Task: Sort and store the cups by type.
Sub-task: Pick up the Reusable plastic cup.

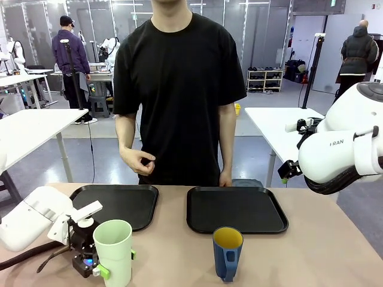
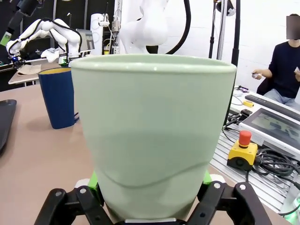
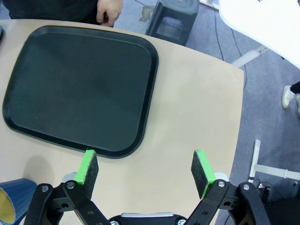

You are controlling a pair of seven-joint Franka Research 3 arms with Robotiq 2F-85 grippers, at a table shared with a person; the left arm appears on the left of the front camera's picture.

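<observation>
1. Front view: the mint-green tumbler (image 1: 114,251) stands upright at the near left of the table (image 1: 311,245), on the near side of the left tray (image 1: 119,203).
2. The left gripper (image 1: 116,263) is clamped on the tumbler's lower body, with a green pad pressed to each side.
3. The dark blue mug (image 1: 227,254) stands upright near the centre, just short of the right tray (image 1: 236,209), well apart from the tumbler.
4. The right gripper (image 3: 145,173) hangs over bare table beside the right tray, fingers spread wide, holding nothing.

The tumbler (image 2: 152,136) hides most of both pads (image 2: 93,179) of the left gripper (image 2: 150,187), seemingly touching it.
</observation>
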